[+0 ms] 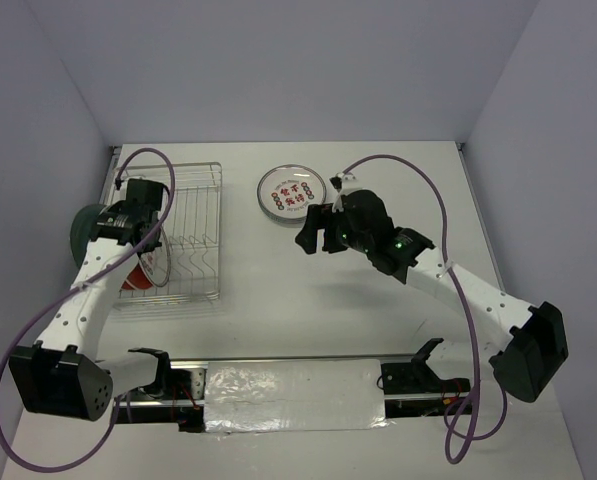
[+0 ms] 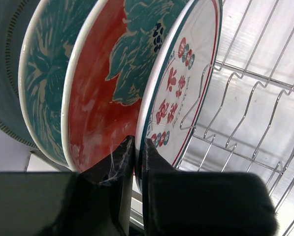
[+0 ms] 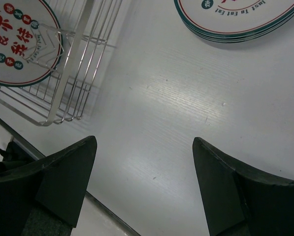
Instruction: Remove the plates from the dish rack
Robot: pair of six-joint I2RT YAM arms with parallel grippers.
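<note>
Left hand (image 2: 138,142) clenched on the upper rim of the white character plate (image 2: 186,73), which stands upright in the dish rack (image 2: 255,98) just beside a red floral plate (image 2: 102,98), a teal floral plate (image 2: 43,83) and a dark teal plate (image 2: 4,59). Right hand (image 3: 144,141), fingers spread and empty, hangs above the surface (image 3: 161,98) near the stacked white plates (image 1: 291,192), which lie flat beside the rack.

White table (image 1: 378,320) (faint grain), pale walls (image 1: 278,60) behind, crinkled clear film (image 1: 293,395) along near edge.

"Just to Eat" on plate (image 3: 235,17)
</note>
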